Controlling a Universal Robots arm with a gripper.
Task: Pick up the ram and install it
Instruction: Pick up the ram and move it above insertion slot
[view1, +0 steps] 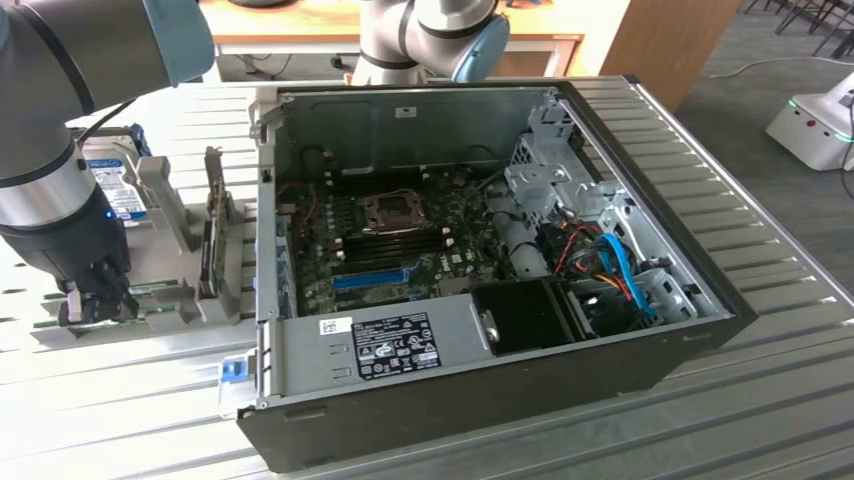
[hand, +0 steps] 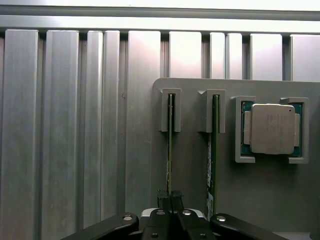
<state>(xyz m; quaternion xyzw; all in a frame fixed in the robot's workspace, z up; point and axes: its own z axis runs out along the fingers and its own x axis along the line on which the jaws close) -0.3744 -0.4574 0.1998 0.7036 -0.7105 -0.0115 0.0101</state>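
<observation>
The ram (hand: 169, 150) is a thin green stick standing on edge in a slot of the grey holder (hand: 192, 165). A second green stick (hand: 212, 160) stands in the slot beside it. My gripper (hand: 169, 199) is shut on the near end of the first stick, with its black fingertips (hand: 162, 197) pressed against both faces. In the exterior view, my gripper (view1: 94, 300) reaches down into the holder (view1: 80, 332) at that view's left. The open computer case (view1: 441, 250) lies beside it, its motherboard (view1: 400, 240) facing up.
A processor chip (hand: 272, 128) sits in a bracket on the same holder. A silver hard drive (view1: 118, 185) with a blue label stands in a rack behind the ram slots, and an upright card (view1: 214, 250) stands toward the case. The case wall (view1: 267, 250) rises close by. Everything rests on a ribbed metal table (view1: 747, 400).
</observation>
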